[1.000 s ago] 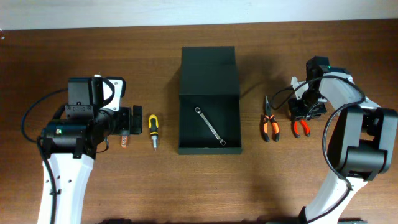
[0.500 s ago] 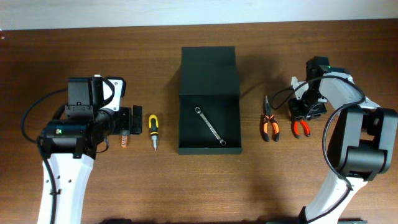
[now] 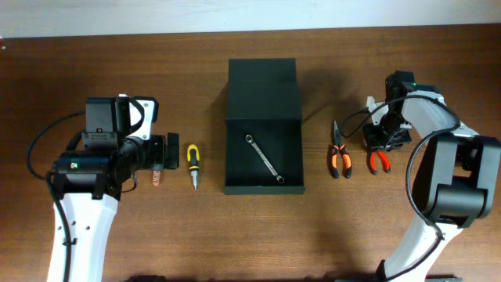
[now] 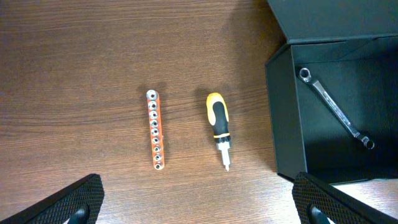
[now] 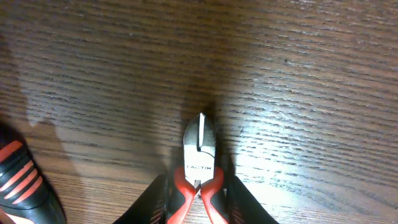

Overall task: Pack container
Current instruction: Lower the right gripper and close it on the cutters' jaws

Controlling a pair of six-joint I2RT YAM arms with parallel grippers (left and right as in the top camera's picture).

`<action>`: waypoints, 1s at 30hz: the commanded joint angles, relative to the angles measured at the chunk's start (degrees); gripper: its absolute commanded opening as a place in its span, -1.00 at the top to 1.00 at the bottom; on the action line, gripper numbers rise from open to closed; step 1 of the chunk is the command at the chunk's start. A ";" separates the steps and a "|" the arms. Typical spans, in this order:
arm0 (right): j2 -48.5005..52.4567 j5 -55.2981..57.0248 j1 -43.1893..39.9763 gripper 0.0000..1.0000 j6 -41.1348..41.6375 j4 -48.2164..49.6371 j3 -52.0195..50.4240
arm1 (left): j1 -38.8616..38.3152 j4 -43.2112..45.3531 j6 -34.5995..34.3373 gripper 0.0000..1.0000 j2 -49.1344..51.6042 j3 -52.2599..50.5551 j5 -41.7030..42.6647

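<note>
The container [image 3: 286,141] is a dark square box, open at mid-table with its flap lid [image 3: 262,88] laid back; it also shows in the left wrist view [image 4: 286,106]. A silver wrench [image 3: 264,158] lies inside it. My right gripper [image 3: 383,141] is down at the table, its fingers [image 5: 198,202] closing around the handles of red cutters [image 5: 199,155], which rest on the wood [image 3: 379,160]. My left gripper [image 3: 168,153] is open and empty above the table [image 4: 199,205], near a yellow-black screwdriver [image 4: 219,124].
An orange socket rail [image 4: 155,129] lies left of the screwdriver [image 3: 192,160]. Orange-black pliers [image 3: 338,157] lie between the box and the red cutters; one handle shows in the right wrist view [image 5: 18,180]. The table's far edge meets a white wall.
</note>
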 commanded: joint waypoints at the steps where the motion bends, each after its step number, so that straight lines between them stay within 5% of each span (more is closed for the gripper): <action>1: 0.52 -0.48 0.52 0.46 0.44 -0.11 1.03 | 0.09 -0.09 -0.35 -0.99 0.09 1.05 -0.44; 30: 0.50 -0.31 0.52 0.73 2.43 -5.92 9.86 | 0.09 -0.17 -0.35 -0.99 0.09 1.05 -0.44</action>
